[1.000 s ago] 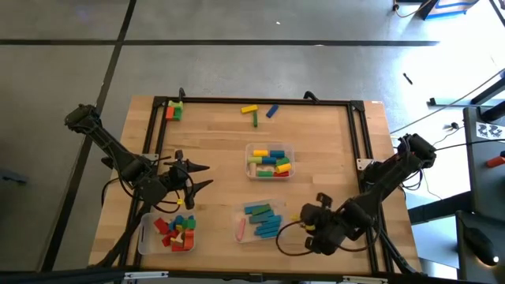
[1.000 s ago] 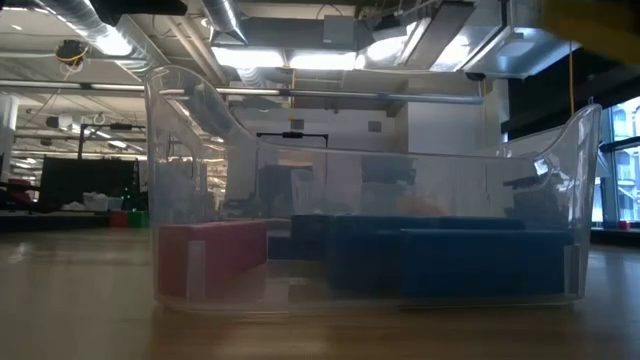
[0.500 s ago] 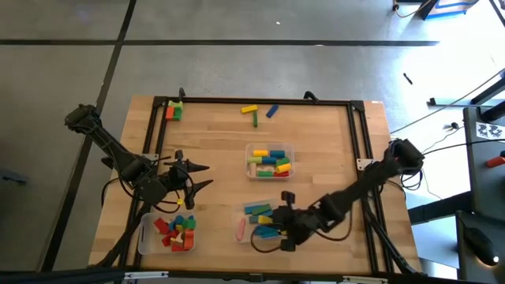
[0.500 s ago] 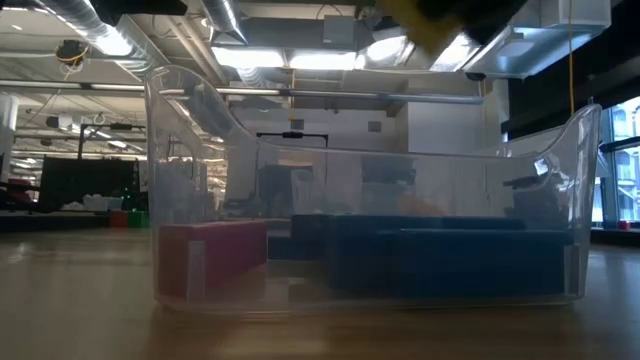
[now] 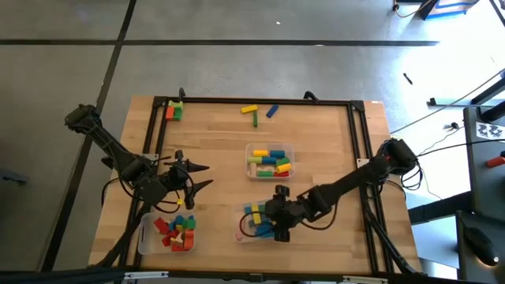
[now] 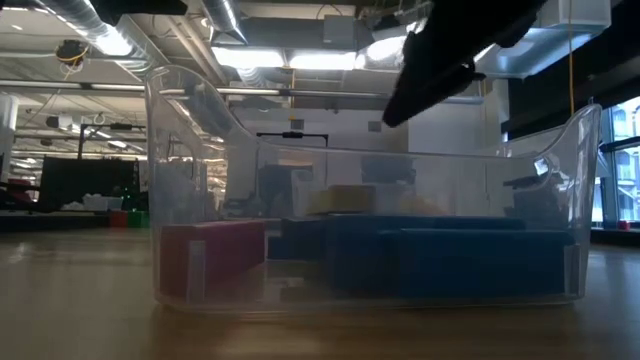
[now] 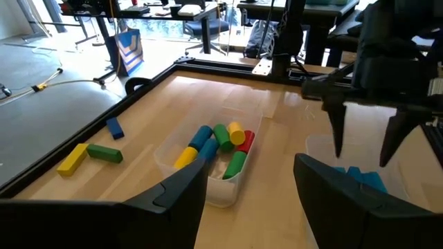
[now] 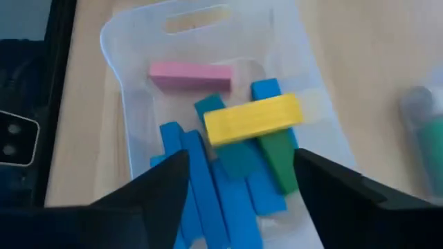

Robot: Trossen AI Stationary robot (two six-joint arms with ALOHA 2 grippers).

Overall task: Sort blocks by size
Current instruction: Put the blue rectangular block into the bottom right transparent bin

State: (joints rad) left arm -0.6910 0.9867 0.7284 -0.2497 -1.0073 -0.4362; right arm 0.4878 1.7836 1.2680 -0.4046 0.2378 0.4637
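One yellow block beneath right gripper

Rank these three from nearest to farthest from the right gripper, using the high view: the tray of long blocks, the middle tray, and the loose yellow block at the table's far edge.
1. Tray of long blocks: directly under the right gripper, at the near edge.
2. Middle tray: at the table's centre, farther back.
3. Loose yellow block: at the far edge.

A grey floor crossed by dark lines surrounds the wooden bench. Ducts and bright ceiling lights hang overhead; windows show at right.
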